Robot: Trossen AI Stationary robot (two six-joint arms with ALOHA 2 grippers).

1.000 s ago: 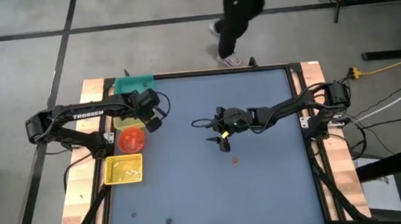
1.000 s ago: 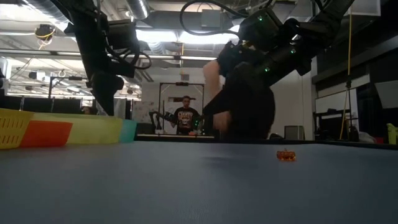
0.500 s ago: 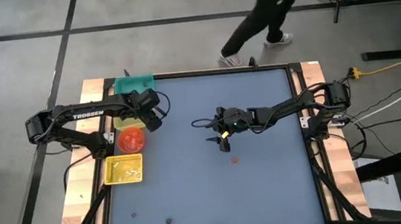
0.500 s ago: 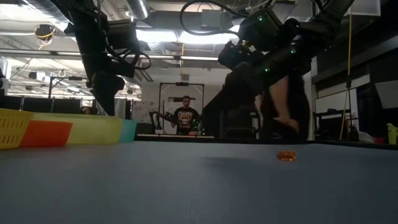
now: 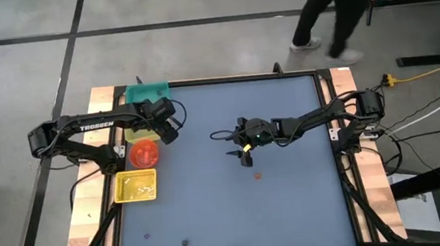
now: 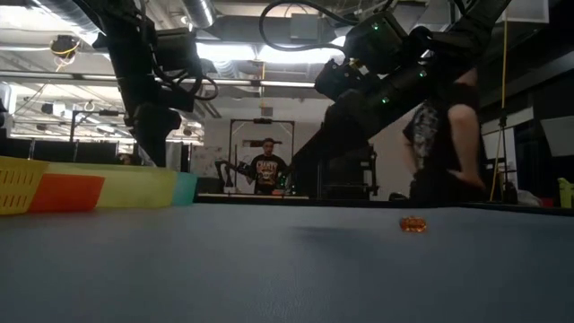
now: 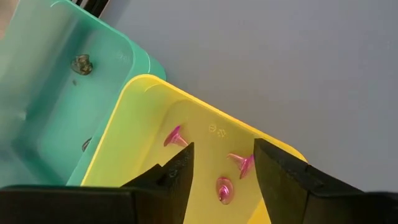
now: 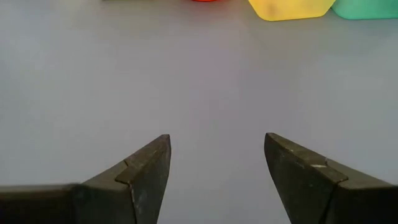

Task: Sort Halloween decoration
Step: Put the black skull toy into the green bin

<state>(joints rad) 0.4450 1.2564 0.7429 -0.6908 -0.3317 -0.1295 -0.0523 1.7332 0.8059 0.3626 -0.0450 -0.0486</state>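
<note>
My left gripper (image 7: 222,163) hangs open over a yellow bin (image 7: 134,134) near the table's far left (image 5: 169,133). Three small pink-purple trinkets lie on the bin's floor; one (image 7: 222,189) shows between the fingers, untouched. The teal bin (image 7: 56,93) beside it holds a small dark trinket (image 7: 81,63). My right gripper (image 5: 237,147) is open above the bare mat near the table's middle, with nothing between its fingers (image 8: 216,149). A round orange trinket (image 5: 258,175) lies on the mat just nearer than it (image 6: 413,224).
A red round bin (image 5: 144,153) and a yellow mesh basket (image 5: 136,185) stand along the left edge, nearer than the yellow bin. Two dark trinkets (image 5: 146,235) (image 5: 185,243) lie near the front edge. A person (image 5: 339,4) walks on the floor beyond the far edge.
The person beyond the far edge has walked toward the right. Both arms and the trinkets on the mat stand where they were.
</note>
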